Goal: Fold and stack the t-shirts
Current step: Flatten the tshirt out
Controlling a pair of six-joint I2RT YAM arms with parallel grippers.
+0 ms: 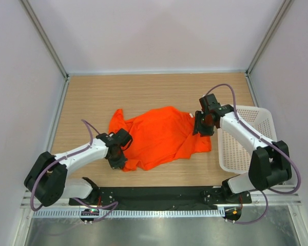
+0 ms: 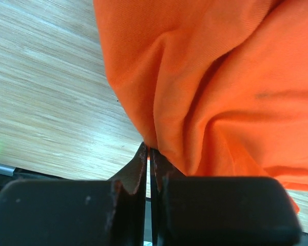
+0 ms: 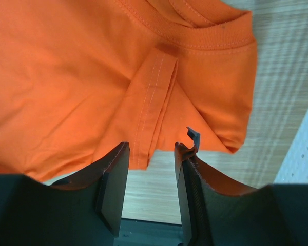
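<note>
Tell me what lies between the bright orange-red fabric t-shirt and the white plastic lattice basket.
Only a bare strip of light wooden table; the right wrist view shows it.

Light wood-grain tabletop (image 1: 159, 92) is enclosed on 3 sides by plain pale panels: back wall (image 1: 154, 36), L wall (image 1: 15, 102), R wall (image 1: 292, 77). Aluminium posts (image 1: 43, 38) are set at rear corners. Brushed metal sheet (image 1: 159, 230) is seen along near edge. Scene is evenly, softly lit.

Light wood-grain worktop (image 1: 92, 97). Orange-red t-shirt (image 1: 159, 136) lies rumpled at middle, partly spread, one end bunched toward left. White lattice basket (image 1: 241, 154) sits at right edge, just beside t-shirt.
</note>
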